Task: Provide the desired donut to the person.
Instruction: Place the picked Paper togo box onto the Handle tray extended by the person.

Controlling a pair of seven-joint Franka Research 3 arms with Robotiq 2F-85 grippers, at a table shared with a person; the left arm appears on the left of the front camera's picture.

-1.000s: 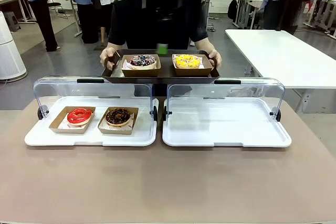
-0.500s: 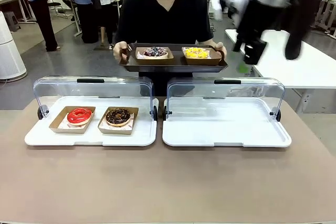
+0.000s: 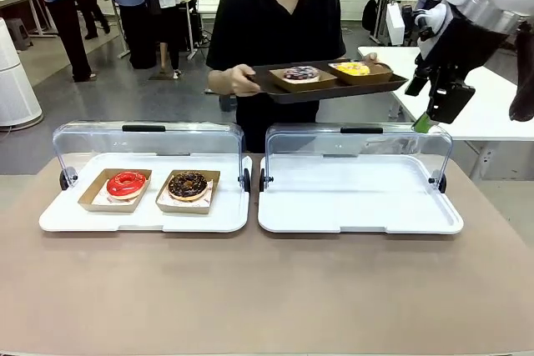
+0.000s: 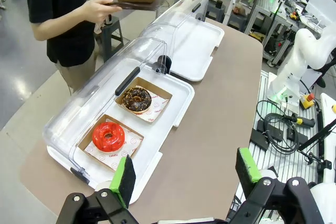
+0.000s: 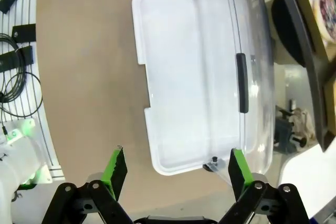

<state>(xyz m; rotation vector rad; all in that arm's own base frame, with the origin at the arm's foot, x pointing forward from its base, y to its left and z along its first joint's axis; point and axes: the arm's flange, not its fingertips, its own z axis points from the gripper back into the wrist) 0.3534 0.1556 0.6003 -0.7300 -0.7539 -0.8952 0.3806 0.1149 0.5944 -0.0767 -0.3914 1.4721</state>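
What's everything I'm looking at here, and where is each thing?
table: one, brown, under both display trays.
display trays: two, white with clear lids folded back; left tray holds donuts, right tray bare.
red donut: one, in a cardboard boat, left tray.
chocolate donut: one, in a cardboard boat, beside it.
serving tray: one, dark, held by the person, carrying two more donuts.
left gripper: black, green pads, open above the table.
right gripper: open, raised over the right tray.
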